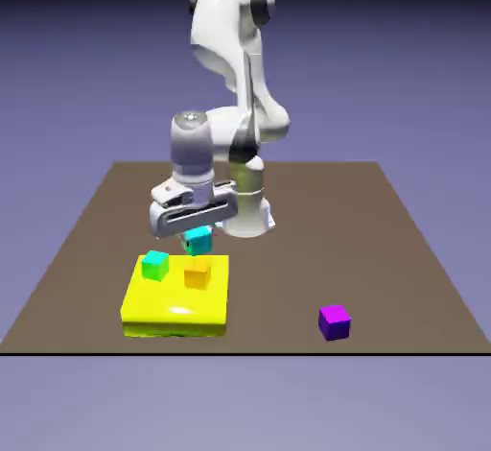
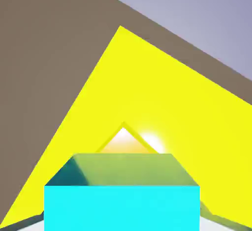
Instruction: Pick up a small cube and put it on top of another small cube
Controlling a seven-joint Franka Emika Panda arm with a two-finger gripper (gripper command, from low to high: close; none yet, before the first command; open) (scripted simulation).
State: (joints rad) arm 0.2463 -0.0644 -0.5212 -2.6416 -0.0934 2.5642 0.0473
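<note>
In the exterior view, a green-topped cube [image 1: 155,266] is sitting on a glossy yellow block [image 1: 177,307]; the tool [image 1: 198,240] is gripping a smooth cyan cube [image 1: 198,240] above the bench [image 1: 288,276]; an orange cube [image 1: 198,274] is resting on the block; a purple cube [image 1: 335,322] is lying rightmost.

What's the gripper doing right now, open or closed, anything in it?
Gripper: closed on the cyan cube, which sits between the fingers.
</note>
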